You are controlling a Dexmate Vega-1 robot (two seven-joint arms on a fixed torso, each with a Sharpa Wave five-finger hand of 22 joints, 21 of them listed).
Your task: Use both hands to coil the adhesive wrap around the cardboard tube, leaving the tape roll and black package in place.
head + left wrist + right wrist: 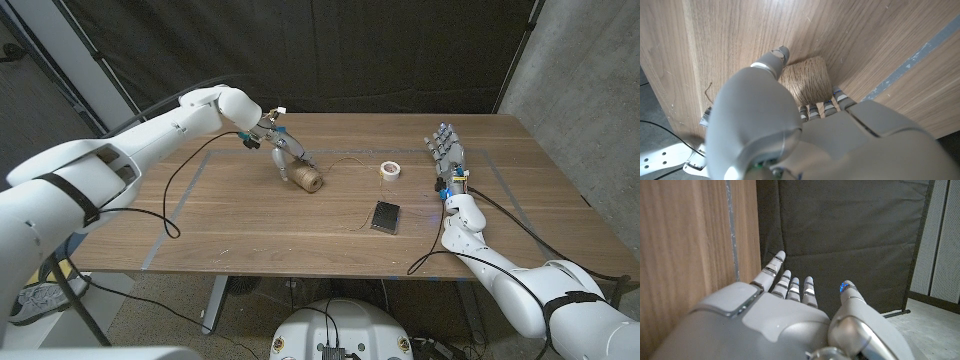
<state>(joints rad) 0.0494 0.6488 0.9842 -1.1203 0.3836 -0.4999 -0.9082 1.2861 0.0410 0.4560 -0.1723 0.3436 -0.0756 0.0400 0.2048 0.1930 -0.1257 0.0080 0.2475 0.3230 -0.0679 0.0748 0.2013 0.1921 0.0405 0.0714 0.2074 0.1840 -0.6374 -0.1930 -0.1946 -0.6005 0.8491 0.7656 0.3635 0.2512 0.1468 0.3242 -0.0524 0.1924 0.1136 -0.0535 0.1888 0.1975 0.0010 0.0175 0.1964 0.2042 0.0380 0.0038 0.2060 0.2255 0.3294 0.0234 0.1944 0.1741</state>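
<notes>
Tube: the cardboard tube (pixel 307 180), already wound with tan twine-like wrap, lies on the tabletop (pixel 250 215) right under the left hand's fingertips.
Left hand: the left hand (pixel 277 143) is poised over the tube, fingers open at its end; the left wrist view shows them beside the winding.
Loose end: a thin strand (pixel 350 160) trails from the tube away from the left hand, toward the tape roll.
Right hand: the right hand (pixel 447 152) stands well apart, fingers spread, holding nothing.
Step, as I judge it: bring the right hand to the strand, keep it taut, and turn the tube steadily.
Leave alone: the tape roll (pixel 391 171) and black package (pixel 386 216), both between the hands.
</notes>
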